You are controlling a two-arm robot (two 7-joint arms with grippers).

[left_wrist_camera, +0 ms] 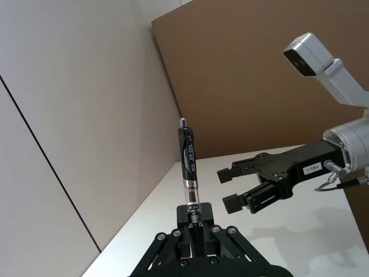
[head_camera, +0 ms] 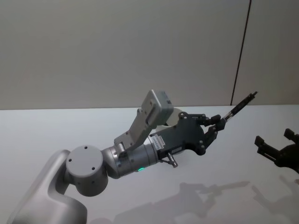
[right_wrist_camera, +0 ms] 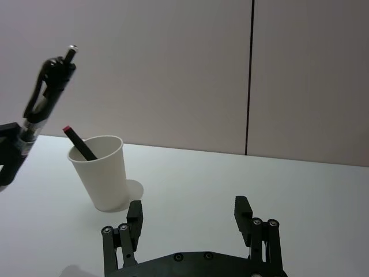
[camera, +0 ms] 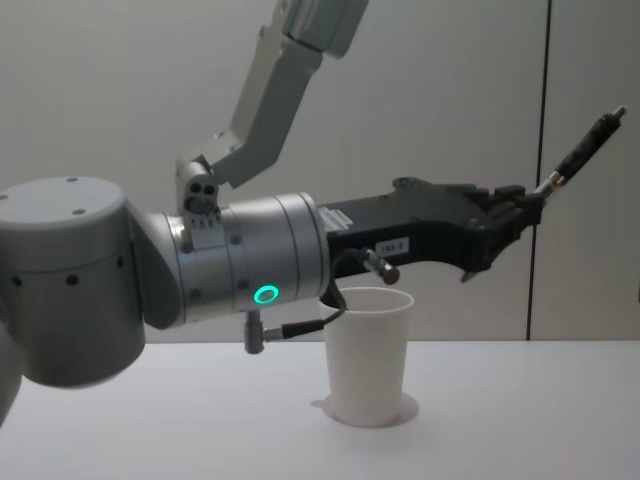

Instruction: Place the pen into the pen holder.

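**Pen aloft, right of cup**

Left gripper (head_camera: 219,122): jaws clamped on one end of the pen (head_camera: 240,106), probably leaving the shaft free to enter. Pen angles upward, above the cup (camera: 368,355) on the desk (camera: 520,420). Right gripper (right_wrist_camera: 189,209) idle nearby, jaws wide.

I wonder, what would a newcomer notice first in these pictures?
The left gripper is raised above the table, jaws shut on a black pen pointing up at a slant. Below the arm stands the white paper cup, a red-tipped stick inside. The right gripper hangs open nearby.
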